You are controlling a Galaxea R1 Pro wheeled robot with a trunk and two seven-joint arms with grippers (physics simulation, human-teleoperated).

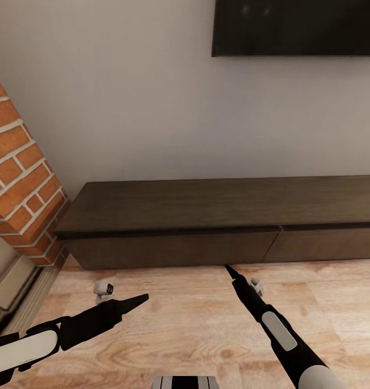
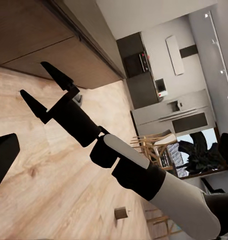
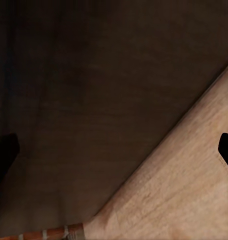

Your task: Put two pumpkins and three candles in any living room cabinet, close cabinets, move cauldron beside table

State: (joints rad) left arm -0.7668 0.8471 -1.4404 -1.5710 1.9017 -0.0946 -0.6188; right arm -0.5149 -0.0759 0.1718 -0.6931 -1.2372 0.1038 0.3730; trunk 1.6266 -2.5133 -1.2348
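Right gripper [image 2: 44,82] fingers spread apart, empty, tips near the base of cabinet [image 1: 206,227] drawer front, contact unclear. Right arm stretched forward and low. Left gripper [image 1: 136,300] over wooden floor [image 1: 196,319], aimed toward the cabinet; fingers spread apart. Cabinet long, dark brown, drawers shut, against wall below dark screen [image 1: 296,27].

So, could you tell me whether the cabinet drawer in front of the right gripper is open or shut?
Shut. The cabinet drawer fronts sit flush, with no pale interior showing; the right gripper points at its base.
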